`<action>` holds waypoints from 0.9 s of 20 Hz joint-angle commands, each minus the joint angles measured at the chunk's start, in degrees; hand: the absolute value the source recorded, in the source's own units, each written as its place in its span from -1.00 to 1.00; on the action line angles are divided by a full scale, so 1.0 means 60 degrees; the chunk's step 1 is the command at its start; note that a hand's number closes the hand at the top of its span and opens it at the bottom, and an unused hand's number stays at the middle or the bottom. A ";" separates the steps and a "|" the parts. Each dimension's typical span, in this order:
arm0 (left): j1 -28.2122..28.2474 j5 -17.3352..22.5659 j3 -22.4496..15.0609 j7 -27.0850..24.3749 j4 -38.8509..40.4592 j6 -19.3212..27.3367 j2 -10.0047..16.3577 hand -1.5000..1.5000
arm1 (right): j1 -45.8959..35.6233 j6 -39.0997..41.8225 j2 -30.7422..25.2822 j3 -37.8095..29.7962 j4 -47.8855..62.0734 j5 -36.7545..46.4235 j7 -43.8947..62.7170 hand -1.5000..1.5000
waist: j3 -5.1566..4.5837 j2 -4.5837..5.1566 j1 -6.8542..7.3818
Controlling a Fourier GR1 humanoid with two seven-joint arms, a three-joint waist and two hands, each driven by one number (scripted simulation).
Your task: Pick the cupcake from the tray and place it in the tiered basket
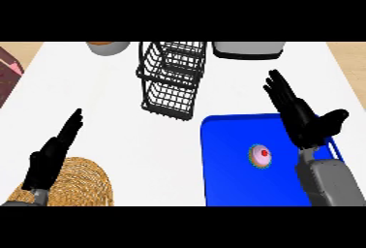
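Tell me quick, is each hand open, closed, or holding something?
Left hand: open, holding nothing.
Right hand: open, holding nothing; the cupcake sits on the blue tray.

No readable text, label or number, none on the blue tray, the cupcake, the tiered basket left of the right fingers

One cupcake, one tray, one tiered basket.

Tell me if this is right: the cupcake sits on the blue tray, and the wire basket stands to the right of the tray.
Not quite. The head view shows the wire basket to the left of the tray and farther back, not to its right. The cupcake does sit on the blue tray.
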 commanded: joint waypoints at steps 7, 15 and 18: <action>-0.0057 0.1133 0.0567 0.0607 -0.0121 -0.0009 -0.0638 0.00 | -0.0010 0.0932 -0.2101 0.1027 -0.1757 0.2832 -0.0880 1.00 | 0.0025 -0.0144 -0.0689; -0.0473 0.1612 0.1035 0.1343 -0.0452 -0.0478 -0.0729 0.00 | 0.2726 -0.0271 -0.0565 0.1202 -0.2702 0.2770 -0.2679 -1.00 | 0.0209 0.0128 -0.0188; -0.0528 0.1339 0.0765 0.1450 -0.0587 -0.0020 -0.1070 0.00 | 0.2414 -0.0057 -0.1677 0.0959 -0.3034 0.3568 -0.2543 -1.00 | 0.0206 0.0121 -0.0223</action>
